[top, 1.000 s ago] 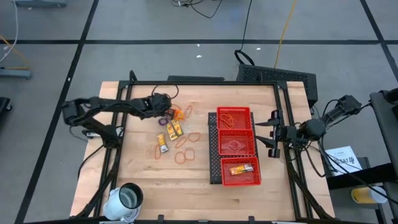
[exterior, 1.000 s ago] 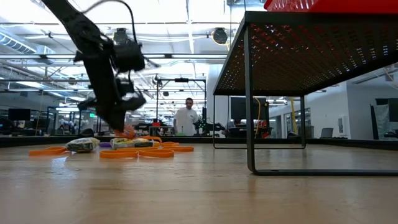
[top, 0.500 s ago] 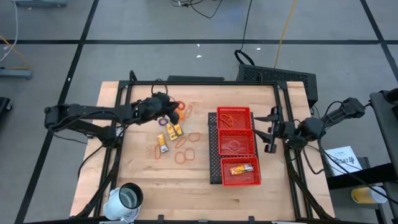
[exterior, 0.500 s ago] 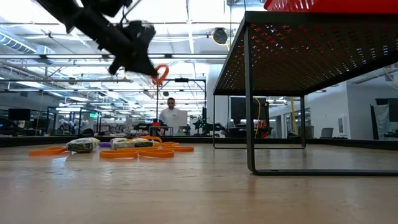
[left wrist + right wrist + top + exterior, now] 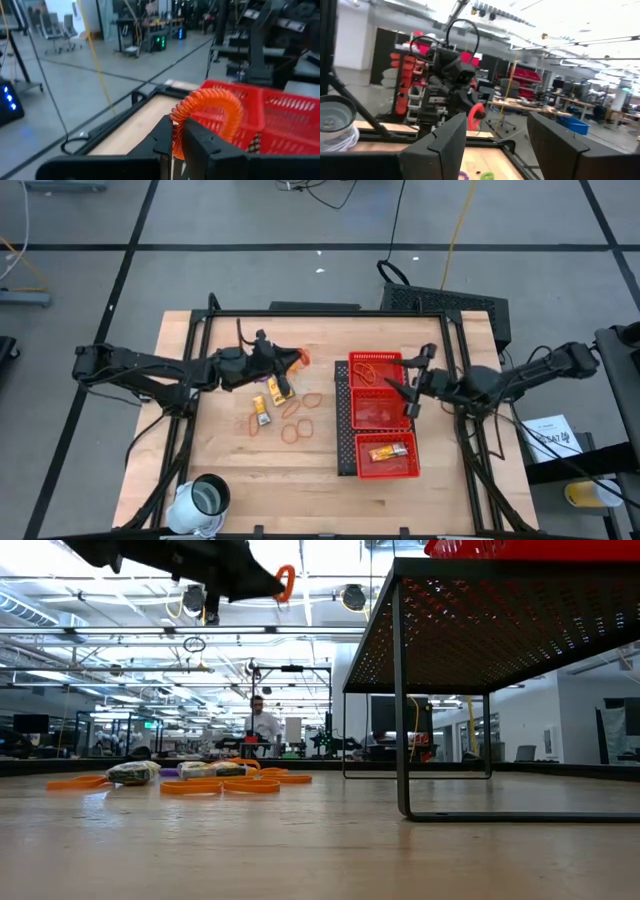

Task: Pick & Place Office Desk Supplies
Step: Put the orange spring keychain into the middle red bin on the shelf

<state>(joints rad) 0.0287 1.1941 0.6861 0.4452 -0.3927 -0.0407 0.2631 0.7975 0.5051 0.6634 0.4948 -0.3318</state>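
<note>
An orange coiled ring (image 5: 212, 117) was pinched between the closed fingers (image 5: 200, 147) of the left gripper (image 5: 285, 359), the loop standing up past the fingertips. In the low view the same ring (image 5: 285, 582) was seen well above the tabletop, carried at the tip of the left gripper (image 5: 262, 582). From above, the gripper was found over the table (image 5: 225, 470), between the scattered supplies and the red mesh tray (image 5: 345, 415), short of the tray's edge.

The right gripper (image 5: 408, 383) was held with its fingers (image 5: 445, 142) spread apart and nothing between them, over the tray's right edge by the far compartment.

On the wood below, rubber-band loops (image 5: 295, 425) and small yellow packets (image 5: 278, 387) were left lying together, well apart from the tray. A band (image 5: 372, 370) was seen in the tray's far compartment, and a packet (image 5: 387, 451) in its near one. A white cup (image 5: 205, 498) was placed at the table's near left corner. In the room beyond, a person (image 5: 260, 725) was visible.
</note>
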